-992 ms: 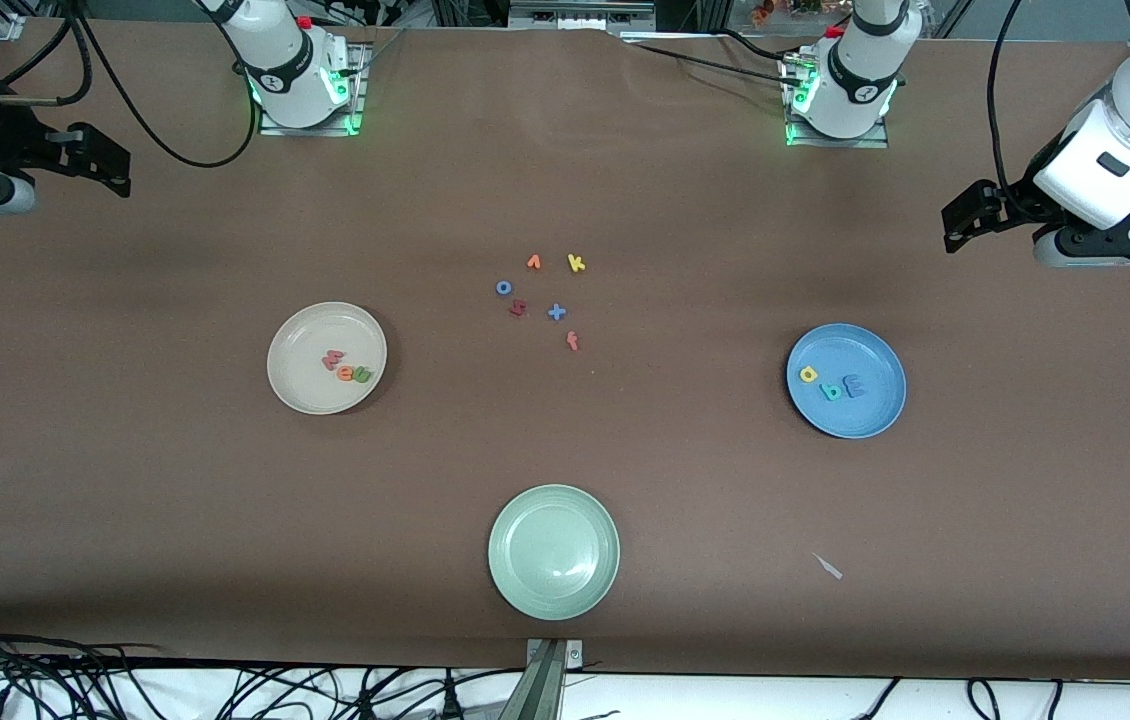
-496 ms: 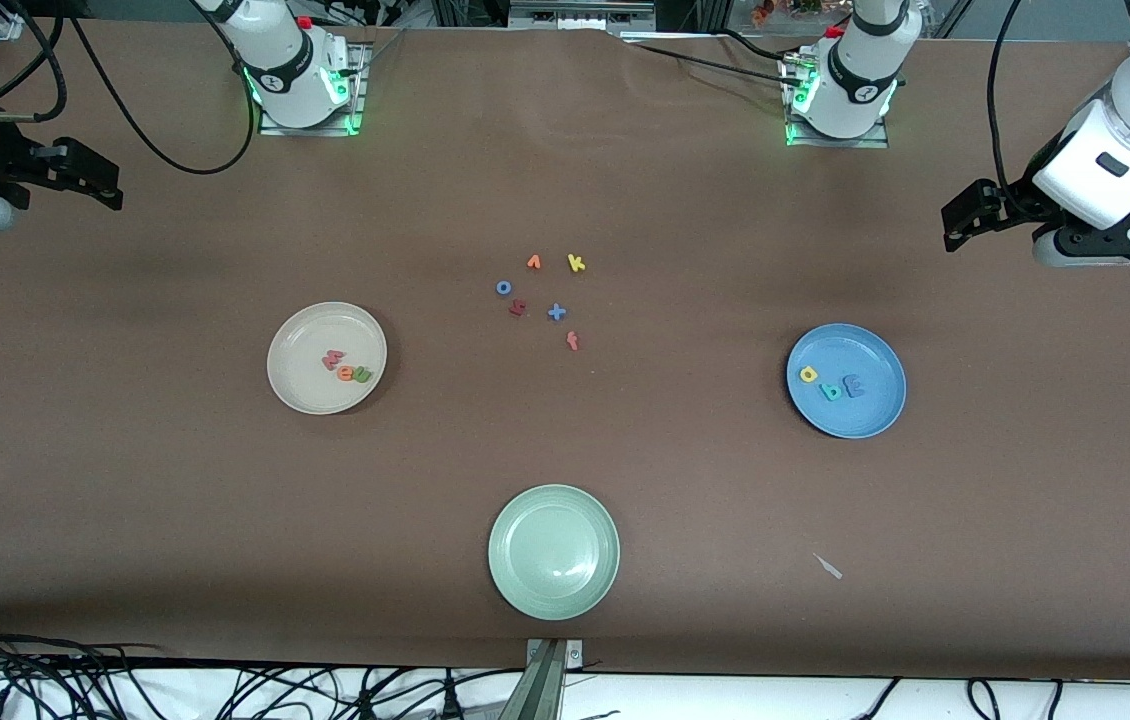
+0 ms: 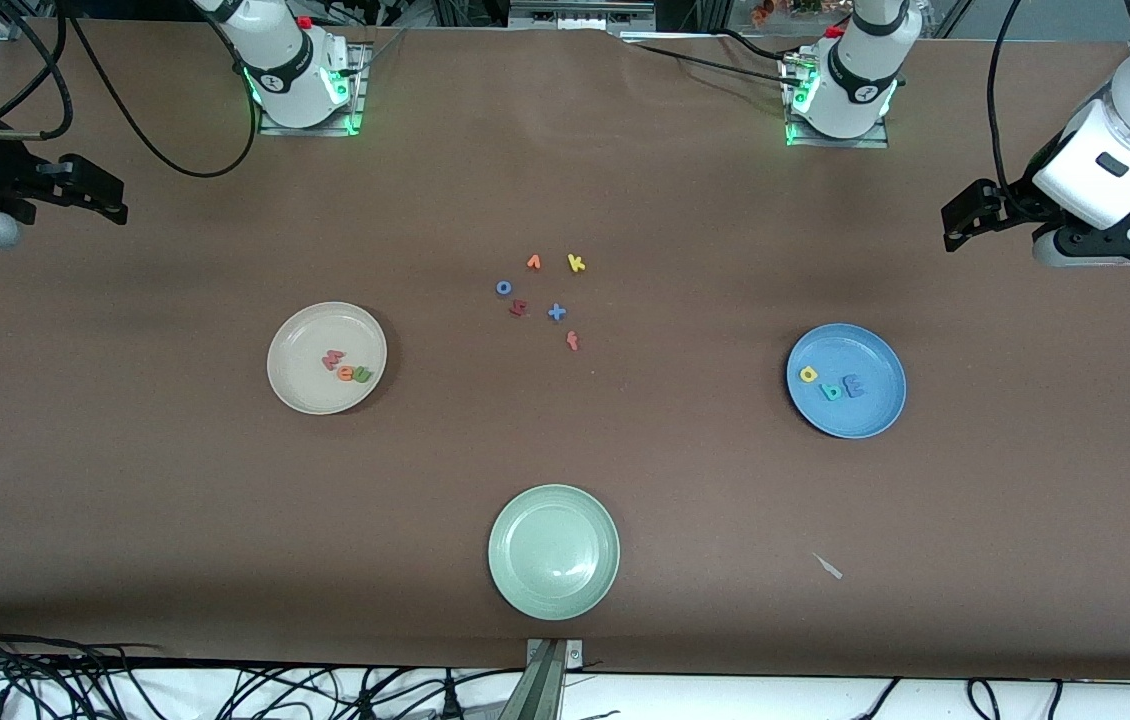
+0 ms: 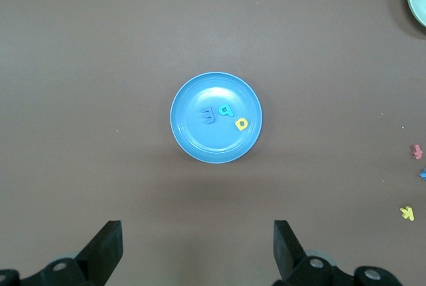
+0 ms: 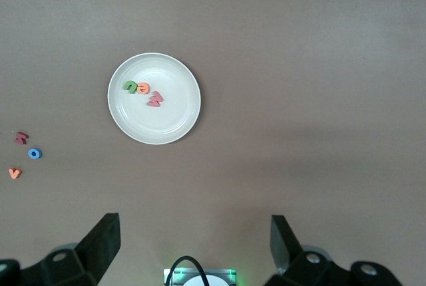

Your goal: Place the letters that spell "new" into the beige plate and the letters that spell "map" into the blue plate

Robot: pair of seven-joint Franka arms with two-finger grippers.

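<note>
The beige plate (image 3: pixel 300 390) holds the pinkish-red w (image 3: pixel 332 359), orange e (image 3: pixel 346 373) and green n (image 3: pixel 362 376). In the right wrist view the same plate (image 5: pixel 166 123) shows the n (image 5: pixel 130 86), e (image 5: pixel 143 89) and w (image 5: pixel 155 98). The blue plate (image 3: pixel 870 415) holds the yellow a (image 3: pixel 808 374), teal b (image 3: pixel 831 390) and blue E (image 3: pixel 854 385). My left gripper (image 3: pixel 960 225) hangs open and empty over the table's left-arm end. My right gripper (image 3: pixel 100 188) hangs open and empty over the right-arm end. Both grippers (image 4: pixel 198 246) (image 5: pixel 194 243) are well away from the plates.
A pale green plate (image 3: pixel 553 551) lies nearest the front camera. Loose letters lie mid-table: orange v (image 3: pixel 533 262), yellow k (image 3: pixel 576 263), blue o (image 3: pixel 503 287), red s (image 3: pixel 518 308), a blue cross (image 3: pixel 556 312), red f (image 3: pixel 573 341). A white scrap (image 3: pixel 829 566) lies near the front edge.
The right arm's hand has shifted a little at its end of the table. The left arm, plates and letters have not moved.
</note>
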